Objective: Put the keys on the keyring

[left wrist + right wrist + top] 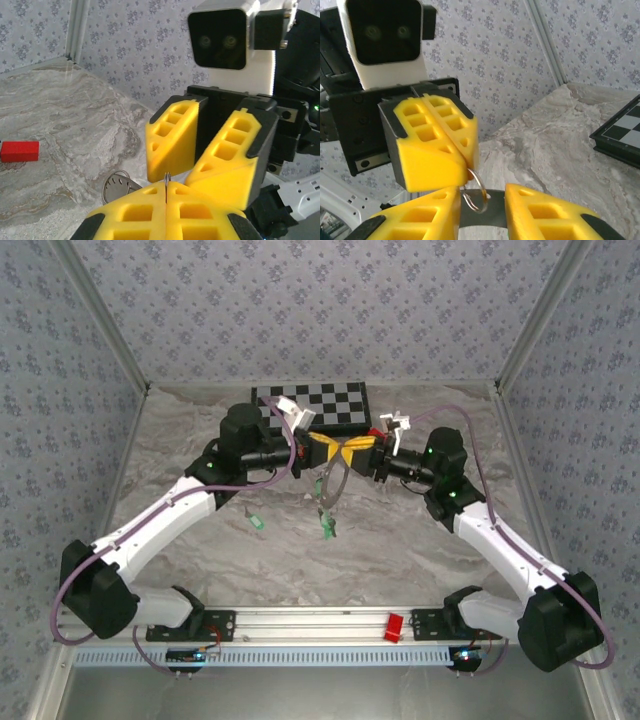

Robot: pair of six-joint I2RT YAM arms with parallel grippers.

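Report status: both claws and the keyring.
Left claw shut on keyring. Right claw open, straddling it. One key loose on table. Nothing blocking.

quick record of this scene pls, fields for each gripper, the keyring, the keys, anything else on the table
left gripper: shut on the keyring, which hangs from its tips
right gripper: open, facing the left one, straddling the ring
keys: green cluster below the grippers; link to the ring unclear
loose key: lying on the table, left of the cluster
other: checkerboard at the back; red block at the near edge
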